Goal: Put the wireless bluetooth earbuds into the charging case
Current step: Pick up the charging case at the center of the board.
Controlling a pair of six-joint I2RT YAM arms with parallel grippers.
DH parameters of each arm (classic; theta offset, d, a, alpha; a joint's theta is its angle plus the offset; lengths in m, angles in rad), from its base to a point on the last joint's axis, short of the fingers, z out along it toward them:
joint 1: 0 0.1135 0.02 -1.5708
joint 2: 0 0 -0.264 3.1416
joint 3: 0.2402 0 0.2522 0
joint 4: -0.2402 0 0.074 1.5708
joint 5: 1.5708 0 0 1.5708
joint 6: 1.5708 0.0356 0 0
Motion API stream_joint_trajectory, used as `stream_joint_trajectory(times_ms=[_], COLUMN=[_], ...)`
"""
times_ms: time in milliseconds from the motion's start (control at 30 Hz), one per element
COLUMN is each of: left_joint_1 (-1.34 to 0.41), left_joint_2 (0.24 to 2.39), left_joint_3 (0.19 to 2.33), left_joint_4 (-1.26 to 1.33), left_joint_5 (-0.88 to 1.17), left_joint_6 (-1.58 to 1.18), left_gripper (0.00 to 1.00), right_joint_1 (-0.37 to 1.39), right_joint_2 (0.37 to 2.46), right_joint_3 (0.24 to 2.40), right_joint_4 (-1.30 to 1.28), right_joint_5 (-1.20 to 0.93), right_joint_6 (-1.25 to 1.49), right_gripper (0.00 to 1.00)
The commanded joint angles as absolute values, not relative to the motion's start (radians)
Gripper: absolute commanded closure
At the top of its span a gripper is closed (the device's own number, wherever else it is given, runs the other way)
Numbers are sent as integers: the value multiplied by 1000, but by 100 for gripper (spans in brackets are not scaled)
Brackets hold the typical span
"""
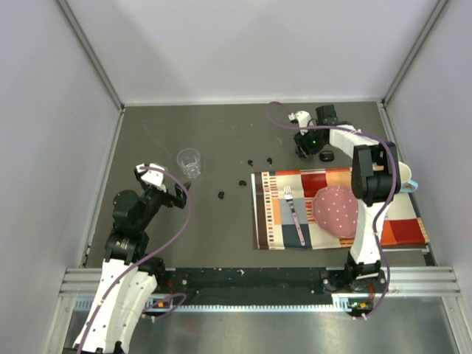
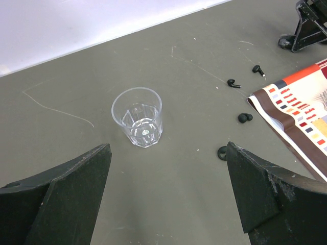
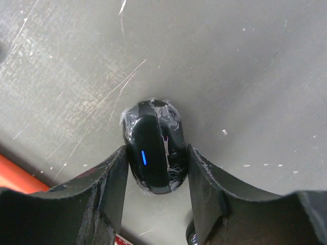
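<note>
Several tiny black earbuds lie loose on the dark table: two (image 1: 251, 162) (image 1: 269, 160) at the back and two (image 1: 241, 182) (image 1: 220, 195) nearer. They also show in the left wrist view (image 2: 233, 83) (image 2: 258, 70) (image 2: 245, 118) (image 2: 223, 152). The charging case (image 3: 153, 153) is a black oval wrapped in clear tape, with a blue light. My right gripper (image 3: 156, 148) is shut on it, one finger on each side, at the table's back right (image 1: 304, 153). My left gripper (image 2: 167, 148) is open and empty, left of the earbuds (image 1: 164, 179).
A clear plastic cup (image 1: 189, 162) (image 2: 137, 117) stands upright just ahead of my left gripper. A patterned placemat (image 1: 273, 214) (image 2: 301, 112) bears a purple-handled fork (image 1: 295, 214) and a pink dotted plate (image 1: 338, 209). A second black rounded thing (image 1: 327, 155) lies beside the right gripper. Grey walls enclose the table.
</note>
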State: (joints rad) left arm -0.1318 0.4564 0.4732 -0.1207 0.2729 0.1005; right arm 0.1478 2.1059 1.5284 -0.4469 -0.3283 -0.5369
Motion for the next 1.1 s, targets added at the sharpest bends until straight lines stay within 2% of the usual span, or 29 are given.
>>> stream_joint_trajectory(times_ms=[0, 33, 67, 167, 367, 533, 633, 833, 900, 1067], left_joint_1=[-132, -133, -132, -132, -132, -132, -132, -132, -132, -130], left_joint_2=[457, 457, 456, 453, 436, 440, 459, 529, 548, 551], left_joint_3=[497, 497, 495, 499, 491, 502, 540, 686, 716, 706], left_joint_4=[-84, -86, -86, -84, -86, -71, -86, -172, -202, -183], left_joint_5=[288, 287, 287, 288, 287, 275, 253, 244, 294, 336], left_joint_6=[107, 109, 107, 109, 95, 45, 3, -263, -327, -483], left_gripper=[1, 1, 1, 1, 1, 1, 1, 1, 1, 1], right_joint_1=[161, 163, 161, 161, 190, 232, 244, 259, 262, 288], right_joint_2=[2149, 2148, 2143, 2126, 2036, 1823, 1706, 1525, 1448, 1269], right_joint_3=[1557, 1559, 1559, 1560, 1525, 1375, 1278, 1148, 1097, 962], right_joint_4=[-472, -472, -471, -472, -454, -292, -204, -150, -137, -34], right_joint_5=[-314, -316, -321, -325, -261, -215, -245, -383, -429, -512], right_joint_6=[-512, -509, -509, -493, -434, -378, -356, -351, -351, -333], right_gripper=[57, 60, 73, 100, 100, 100, 100, 100, 100, 100])
